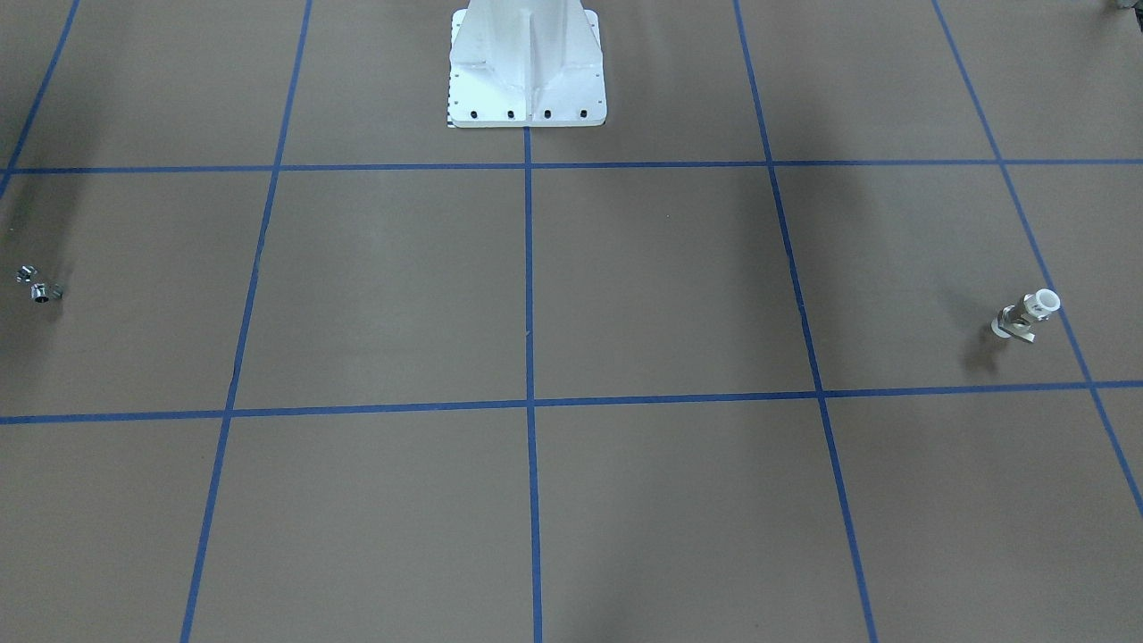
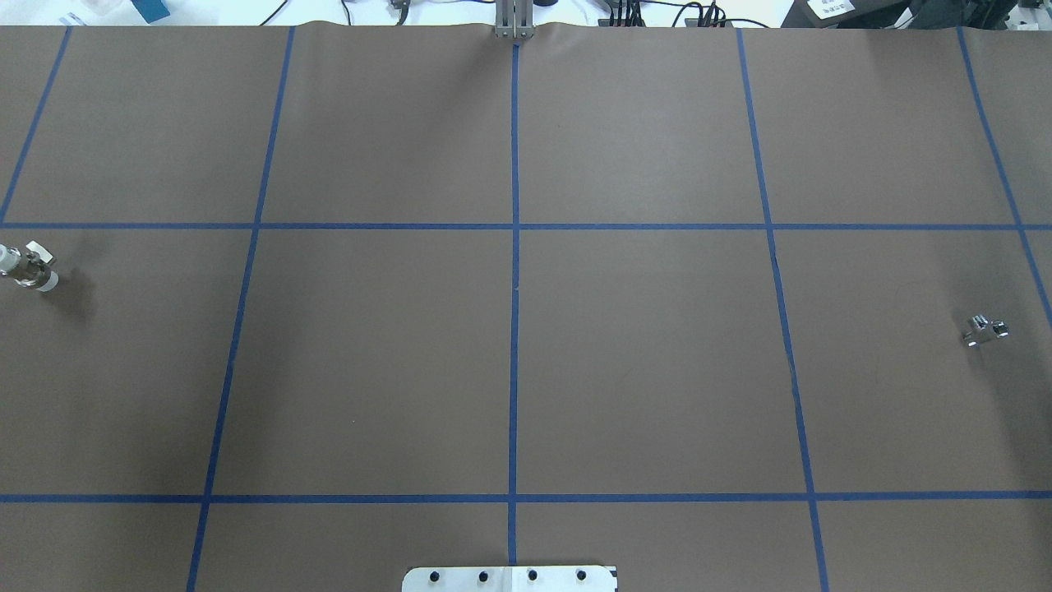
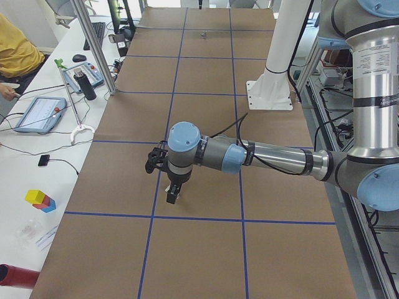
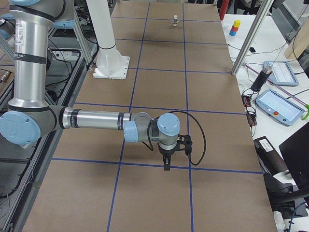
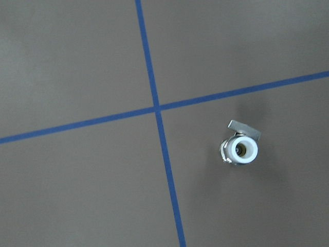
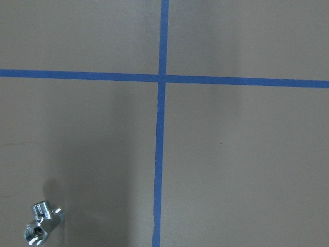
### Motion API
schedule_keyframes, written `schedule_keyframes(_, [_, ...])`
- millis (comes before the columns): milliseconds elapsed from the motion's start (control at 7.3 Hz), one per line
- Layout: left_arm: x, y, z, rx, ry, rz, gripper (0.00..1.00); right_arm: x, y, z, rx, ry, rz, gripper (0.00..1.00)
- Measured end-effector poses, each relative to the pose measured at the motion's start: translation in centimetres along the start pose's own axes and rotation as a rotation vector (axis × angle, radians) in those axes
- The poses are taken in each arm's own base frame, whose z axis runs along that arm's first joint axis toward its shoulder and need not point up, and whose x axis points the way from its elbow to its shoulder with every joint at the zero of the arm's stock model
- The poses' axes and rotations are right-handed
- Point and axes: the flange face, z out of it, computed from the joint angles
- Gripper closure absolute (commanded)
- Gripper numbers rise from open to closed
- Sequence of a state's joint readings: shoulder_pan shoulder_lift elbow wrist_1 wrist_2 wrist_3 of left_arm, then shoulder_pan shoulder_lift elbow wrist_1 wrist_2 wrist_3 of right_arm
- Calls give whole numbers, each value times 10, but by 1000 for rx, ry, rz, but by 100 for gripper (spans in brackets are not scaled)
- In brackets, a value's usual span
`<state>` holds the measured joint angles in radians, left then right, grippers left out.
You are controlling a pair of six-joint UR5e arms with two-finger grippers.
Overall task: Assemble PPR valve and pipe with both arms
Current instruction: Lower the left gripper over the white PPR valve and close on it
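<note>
The PPR valve (image 1: 1027, 317), with a white ring end, chrome body and flat tab, stands on the brown table on my left side. It also shows in the overhead view (image 2: 29, 267) and in the left wrist view (image 5: 240, 148). The pipe (image 1: 40, 286), a small chrome elbow, lies on my right side, also in the overhead view (image 2: 985, 330) and the right wrist view (image 6: 41, 226). The left gripper (image 3: 171, 198) hangs above the valve's area. The right gripper (image 4: 166, 163) hangs above the pipe's area. I cannot tell whether either is open or shut.
The white pedestal base (image 1: 527, 80) stands at the robot's side of the table. Blue tape lines (image 2: 514, 288) form a grid. A side bench holds tablets (image 4: 280, 104), a bottle (image 3: 87, 84) and coloured blocks (image 3: 40, 199). A person in yellow (image 3: 15, 50) sits there.
</note>
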<state>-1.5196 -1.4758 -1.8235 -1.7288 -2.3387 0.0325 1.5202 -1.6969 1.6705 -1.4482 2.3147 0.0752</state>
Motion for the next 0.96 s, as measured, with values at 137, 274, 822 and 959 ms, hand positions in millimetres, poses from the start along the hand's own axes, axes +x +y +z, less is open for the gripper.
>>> schedule_keyframes(137, [14, -15, 3, 20, 8, 15, 0, 0, 0, 0, 1, 0, -1, 0])
schedule_keyframes(274, [24, -24, 8, 29, 17, 15, 0, 0, 0, 0, 3, 0, -2, 0])
schedule_keyframes(822, [62, -30, 89, 4, 81, 175, 0, 0, 0, -1, 5, 0, -4, 0])
schedule_keyframes(959, [57, -26, 110, -9, 88, 188, 0, 0, 0, 0, 4, 0, -4, 0])
